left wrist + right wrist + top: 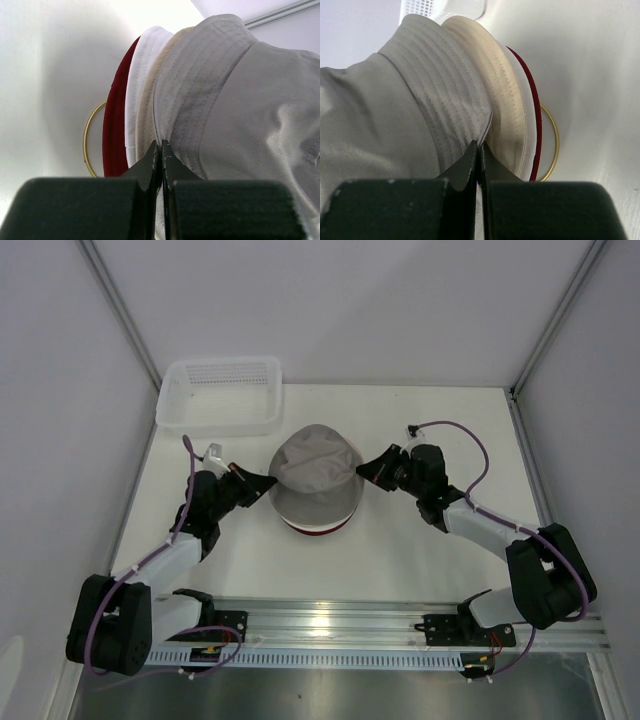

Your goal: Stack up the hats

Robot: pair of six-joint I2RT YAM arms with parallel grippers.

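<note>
The grey hat (313, 468) is sitting on top (cream hat (505, 95), white hat (142, 75), red hat (115, 135) beneath), at 5 o'clock from the basket (220, 392). The left gripper (271, 482) is pinching its brim at 9 o'clock, the right gripper (360, 471) at 3 o'clock.

Lab robot cell: plain white walls (340, 300), white table (420, 560), aluminium rail (340, 625) at its front.

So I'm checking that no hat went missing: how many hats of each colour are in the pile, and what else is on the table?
Grey hat: 1
Cream-beige hat: 1
White hat: 1
Dark red hat: 1
White mesh basket: 1
Gold wire ring: 1
Total: 6
</note>
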